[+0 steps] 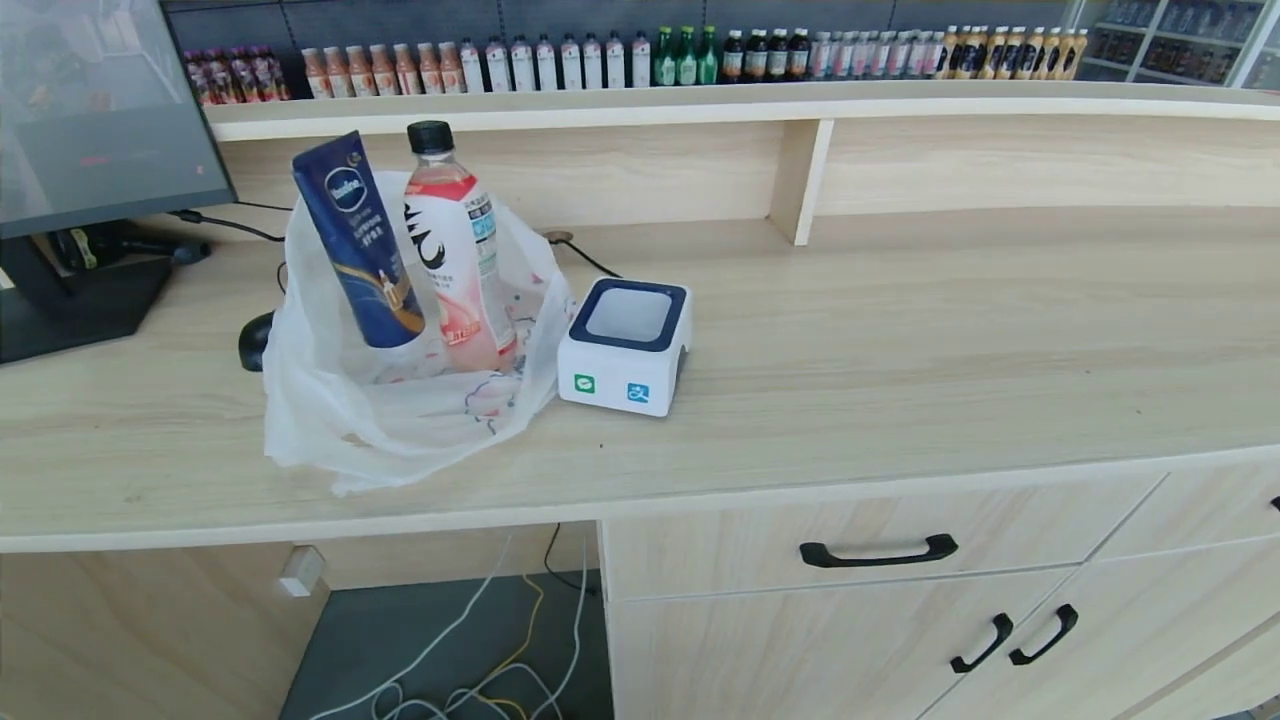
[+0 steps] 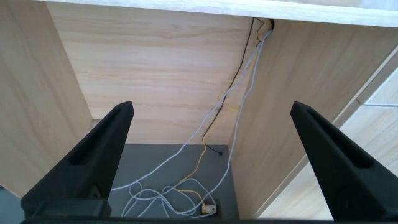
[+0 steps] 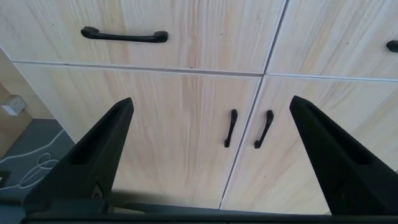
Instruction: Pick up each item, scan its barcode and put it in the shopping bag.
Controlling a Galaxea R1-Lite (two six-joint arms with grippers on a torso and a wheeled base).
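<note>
Left tool [image 2: 211, 107] is spread wide, with nothing between its two dark fingers. It is down below the table top, facing an open recess [image 2: 155, 81] in the cabinet where loose cables [image 2: 180, 190] trail onto a grey floor. Right tool [image 3: 211, 104] is also spread wide and holds nothing. It faces the cabinet front, with a drawer [image 3: 124, 35] that has a black handle and two doors [image 3: 249, 127] with upright black handles. Both tools are well apart from the task's things, which all sit up on the table [image 1: 900, 330].

In the head view, a thin white shopping bag [image 1: 330, 420] sits on the table at the left of centre, its mouth slumped open. Two items stand inside it. A blue tube [image 1: 360, 245] leans toward the upper left. Just beside it, on its right, is a pink and white bottle [image 1: 460, 260] with a black cap, nearly upright. A small white scanner [image 1: 627, 345] with a dark blue rim touches or nearly touches the bag's right side.

A monitor [image 1: 90, 110] fills the upper left corner of the frame. A small dark object [image 1: 255, 340], possibly a mouse, shows behind the bag's left edge. Along the top of the frame, a shelf [image 1: 640, 60] holds a long row of drink bottles.
</note>
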